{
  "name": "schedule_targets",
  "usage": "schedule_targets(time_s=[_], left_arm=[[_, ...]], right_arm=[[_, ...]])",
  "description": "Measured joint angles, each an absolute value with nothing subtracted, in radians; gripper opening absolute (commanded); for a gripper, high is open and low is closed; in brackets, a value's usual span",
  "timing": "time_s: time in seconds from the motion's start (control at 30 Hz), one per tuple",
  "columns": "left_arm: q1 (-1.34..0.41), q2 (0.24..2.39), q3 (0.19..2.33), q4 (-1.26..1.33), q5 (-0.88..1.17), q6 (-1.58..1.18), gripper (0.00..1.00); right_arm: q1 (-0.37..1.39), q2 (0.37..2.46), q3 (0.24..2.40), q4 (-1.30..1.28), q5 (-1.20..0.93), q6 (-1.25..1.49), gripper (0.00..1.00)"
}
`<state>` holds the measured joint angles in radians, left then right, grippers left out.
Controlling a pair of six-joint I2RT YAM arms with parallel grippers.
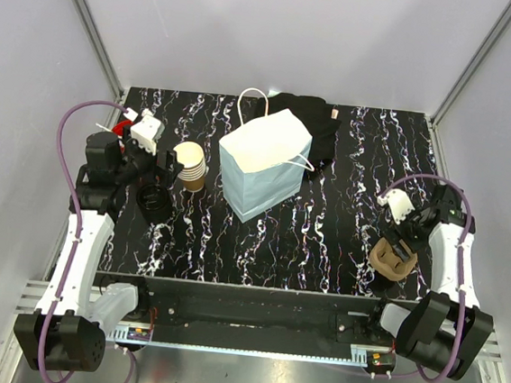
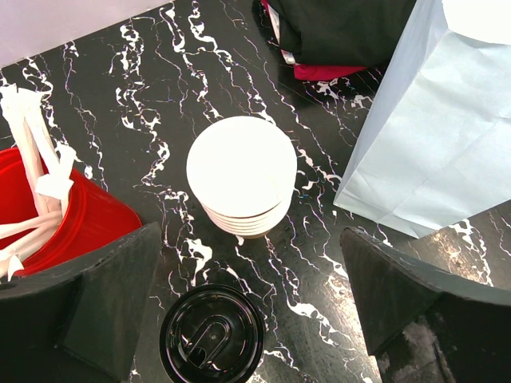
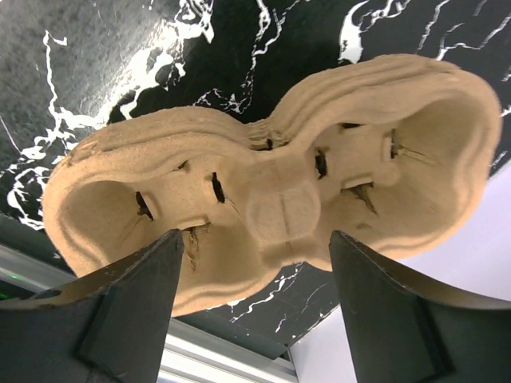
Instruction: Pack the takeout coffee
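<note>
Nothing readable here. The pale blue paper bag (image 1: 262,169) shows a plain face. The tan moulded-pulp cup carrier (image 3: 271,199) is unmarked too.

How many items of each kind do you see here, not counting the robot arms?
Paper bag: 1
Stack of tan cups: 1
Red cup with straws: 1
Black lid: 1
Pulp cup carrier: 1
Black bundle: 1
Total: 6

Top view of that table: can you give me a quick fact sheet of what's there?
Bag: pale blue paper bag, upright, mid-table
Cups: stack of tan cups, left of bag
Lid: black lid, near the stack
Straws: red cup, far left
Carrier: pulp cup carrier, right side
Left gripper: open, above cups
Right gripper: open over carrier
</note>
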<state>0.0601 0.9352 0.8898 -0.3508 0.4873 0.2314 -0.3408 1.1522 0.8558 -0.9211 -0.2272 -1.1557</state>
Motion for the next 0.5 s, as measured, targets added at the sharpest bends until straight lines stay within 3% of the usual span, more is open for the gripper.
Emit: schedule_targets(time_s=[0.17,0.5], left_arm=[[0.060,0.935,0.890,-0.350,0.490,0.233,0.99],[0.060,0.935,0.890,-0.351,0.491,0.233,0.99]], right_arm=[[-0.341,1.157,0.828,-0.889,-0.226,-1.166,0.72],[-0.351,1.157,0.807,-0.847,-0.224,-1.177,0.44]])
